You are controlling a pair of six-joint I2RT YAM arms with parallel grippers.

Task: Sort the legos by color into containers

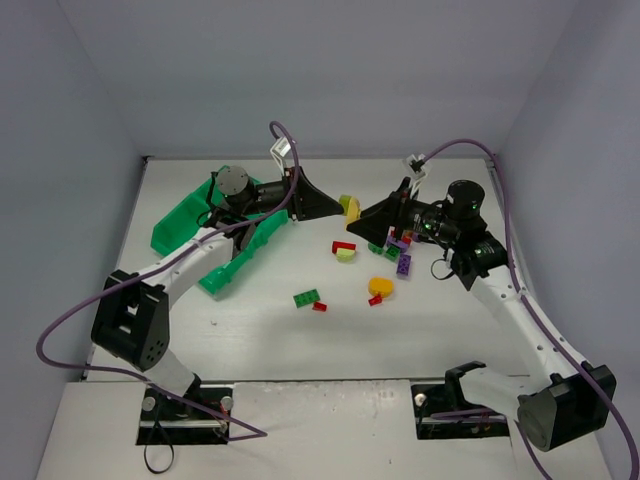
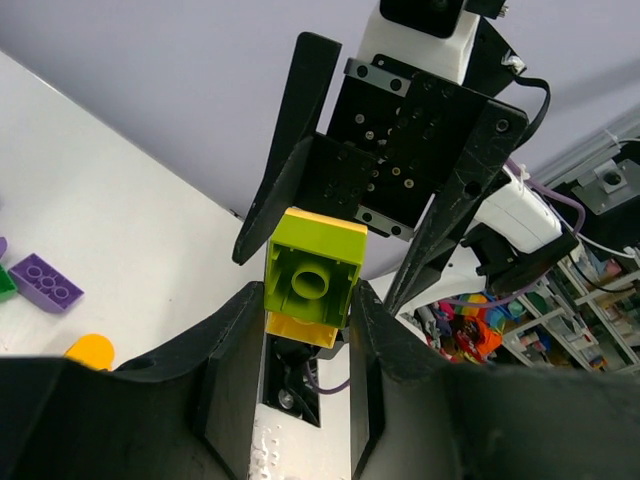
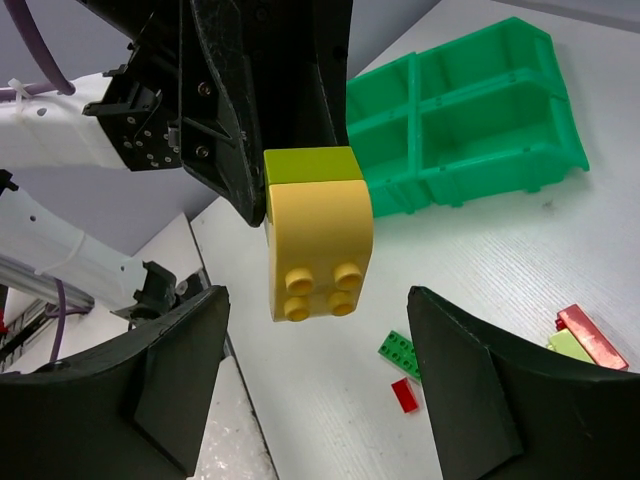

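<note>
My left gripper (image 1: 325, 205) is shut on a lime brick (image 2: 312, 270) stuck to a yellow brick (image 3: 318, 250) and holds the pair above the table. In the left wrist view the pair sits between my left fingers (image 2: 235, 340). My right gripper (image 1: 375, 223) is open and faces the pair. Its fingers (image 3: 170, 380) stand wide on either side of the yellow brick without touching it. The green four-compartment tray (image 1: 178, 225) lies at the back left, partly hidden by the left arm, and shows partly in the right wrist view (image 3: 470, 120).
Loose legos lie mid-table: a red and lime pair (image 1: 344, 250), a green brick (image 1: 307, 297), a small red brick (image 1: 320, 306), a yellow piece (image 1: 381, 286), a purple brick (image 1: 404, 264) and a mixed cluster (image 1: 392, 245) under the right gripper. Grey walls enclose the table.
</note>
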